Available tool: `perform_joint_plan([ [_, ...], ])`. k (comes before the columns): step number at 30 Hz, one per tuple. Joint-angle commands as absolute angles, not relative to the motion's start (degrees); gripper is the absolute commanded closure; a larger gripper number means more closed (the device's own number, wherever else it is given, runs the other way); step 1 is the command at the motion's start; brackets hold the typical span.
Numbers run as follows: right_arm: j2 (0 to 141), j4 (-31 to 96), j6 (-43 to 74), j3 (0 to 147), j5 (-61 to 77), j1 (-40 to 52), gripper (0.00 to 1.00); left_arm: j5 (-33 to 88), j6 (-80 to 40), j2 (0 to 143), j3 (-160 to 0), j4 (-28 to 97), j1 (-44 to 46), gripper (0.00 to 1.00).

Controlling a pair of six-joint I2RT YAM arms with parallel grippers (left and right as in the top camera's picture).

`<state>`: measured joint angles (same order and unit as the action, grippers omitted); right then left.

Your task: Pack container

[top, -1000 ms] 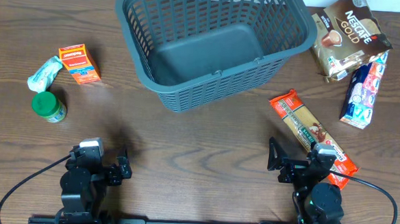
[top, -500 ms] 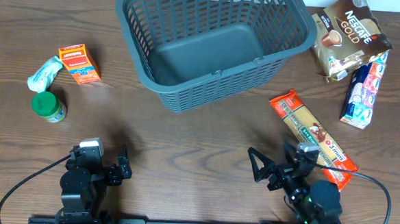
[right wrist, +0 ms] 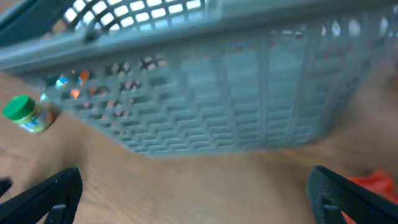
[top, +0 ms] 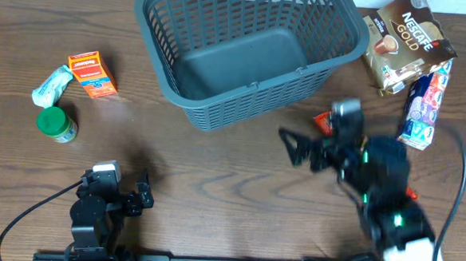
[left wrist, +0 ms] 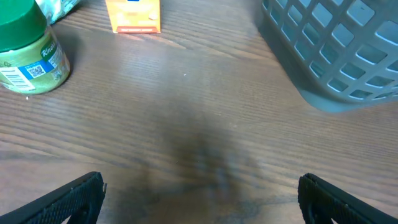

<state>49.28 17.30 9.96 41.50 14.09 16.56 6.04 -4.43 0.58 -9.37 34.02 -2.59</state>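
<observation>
Overhead, the container [top: 242, 103] sits empty at upper centre, its long axis running left to right with a slight tilt. The right gripper [top: 292, 148], jaws spread wide on nothing, hangs just below its lower right corner, while the left gripper [top: 143, 191], equally wide, rests well apart at lower left. In the left wrist view the container [left wrist: 336, 56] shows only at upper right, the green-lidded jar [left wrist: 28, 53] at upper left. In the blurred right wrist view its lattice wall fills the upper frame ahead of the parted jaws, so I judge the right arm nearer.
</observation>
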Motion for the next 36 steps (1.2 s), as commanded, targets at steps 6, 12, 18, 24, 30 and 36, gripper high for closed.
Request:
perform_joint_plan([
  [6, 75.07, 31.16, -5.76, 76.97, 14.39, 14.92, 0.01, 6.44, -3.66, 0.21, -8.80, 33.78, -2.98, 0.01],
  [12, 87.64, 41.89, -15.49, 98.50, 14.09, 14.61, 0.01, 6.44, -3.66, 0.21, -8.80, 33.78, -2.98, 0.01],
  [18, 97.69, 48.45, -17.41, 110.83, 13.56, 11.90, 0.01, 6.44, -3.66, 0.21, -8.80, 33.78, -2.98, 0.01],
  [24, 101.30, 48.60, -18.94, 111.70, 13.72, 10.68, 0.01, 6.44, -3.66, 0.21, -8.80, 33.78, -2.98, 0.01],
  [30, 101.54, 46.96, -18.90, 111.63, 4.86, 10.68, 0.93, 6.44, -3.66, 0.21, -8.80, 33.78, -2.98, 0.01],
  [36, 101.71, 53.12, -9.69, 111.63, -4.12, 10.70, 0.99, 6.44, -3.66, 0.21, -8.80, 33.78, -2.98, 0.01],
])
